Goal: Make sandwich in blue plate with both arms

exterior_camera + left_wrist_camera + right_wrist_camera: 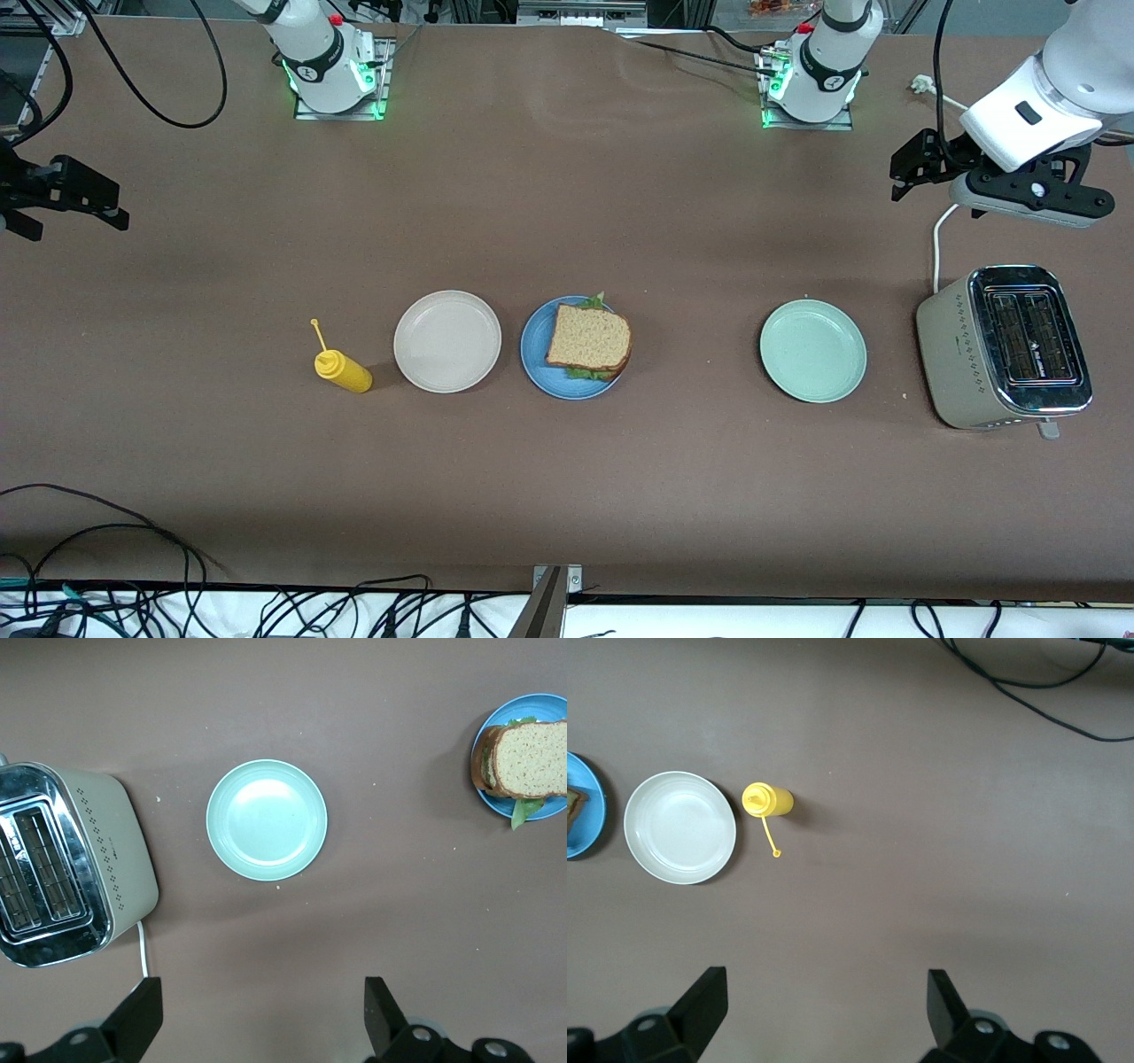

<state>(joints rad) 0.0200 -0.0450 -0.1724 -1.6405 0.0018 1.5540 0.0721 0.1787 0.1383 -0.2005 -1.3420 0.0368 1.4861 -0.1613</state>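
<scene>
The sandwich (588, 341) sat assembled on the blue plate (537, 353) near the middle of the brown tabletop (567, 496), its top bread slice (586, 337) covering a lettuce leaf (592, 373) whose green edges poked out from under the crust. The beige-white plate (447, 341) lay just beside the blue plate toward the right arm's end of the tabletop, bare, with a yellow squeeze bottle (343, 370) next to it. The pale mint-green plate (812, 350) lay well apart from the blue plate toward the left arm's end, bare too, and a toaster (1004, 346) stood near it at that end. The left gripper (914, 164) hung released over the tabletop above the toaster, its fingers (381, 1014) spread wide and holding nothing. The right gripper (66, 197) hung over its own end of the tabletop, likewise released and holding nothing.
</scene>
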